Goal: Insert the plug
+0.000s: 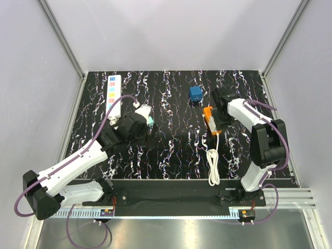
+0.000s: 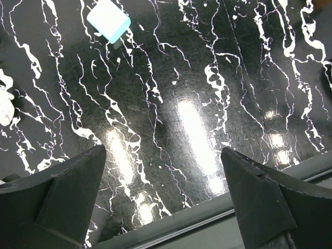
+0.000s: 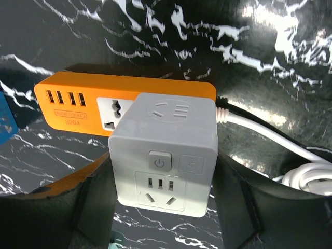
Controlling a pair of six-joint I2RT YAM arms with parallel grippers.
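My right gripper (image 3: 163, 179) is shut on a grey-white cube socket adapter (image 3: 163, 150), one finger on each side. The cube sits over the right half of an orange power strip (image 3: 78, 101), covering it; I cannot tell whether its pins are seated. In the top view the right gripper (image 1: 220, 113) is over the orange strip (image 1: 208, 118), and the cube is partly hidden under it. My left gripper (image 2: 163, 153) is open and empty above bare table; in the top view it (image 1: 139, 127) is left of centre.
The orange strip's white cord (image 1: 213, 167) lies coiled toward the near edge. A blue cube (image 1: 195, 93) stands behind the strip. A white power strip (image 1: 113, 93) lies at the back left. A teal-and-white block (image 2: 108, 19) lies by the left gripper.
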